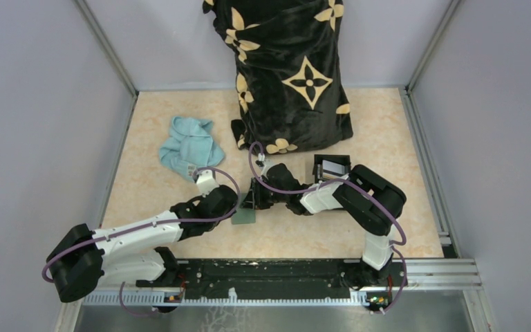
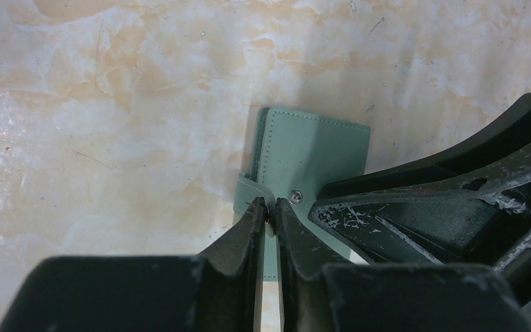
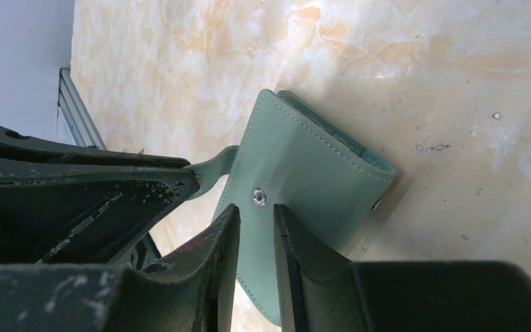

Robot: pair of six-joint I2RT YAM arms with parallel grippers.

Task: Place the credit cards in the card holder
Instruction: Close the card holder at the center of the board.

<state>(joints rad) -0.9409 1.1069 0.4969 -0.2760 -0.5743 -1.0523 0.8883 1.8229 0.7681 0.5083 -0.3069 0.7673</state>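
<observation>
The sage-green card holder (image 1: 245,217) (image 2: 311,149) (image 3: 311,162) lies folded on the marbled tabletop between both arms. My left gripper (image 1: 238,205) (image 2: 271,206) is shut on its small snap tab at the left edge. My right gripper (image 1: 256,198) (image 3: 254,211) stands open over the holder's face, a fingertip on either side of the metal snap (image 3: 258,197); whether the tips touch the leather I cannot tell. Pale flat pieces that look like the credit cards (image 1: 332,167) stand in a black box behind the right arm.
The black square box (image 1: 318,166) sits just behind the right wrist. A large black cloth bag with gold flowers (image 1: 294,76) stands at the back centre, a crumpled light blue cloth (image 1: 190,146) at the back left. Grey walls close in three sides.
</observation>
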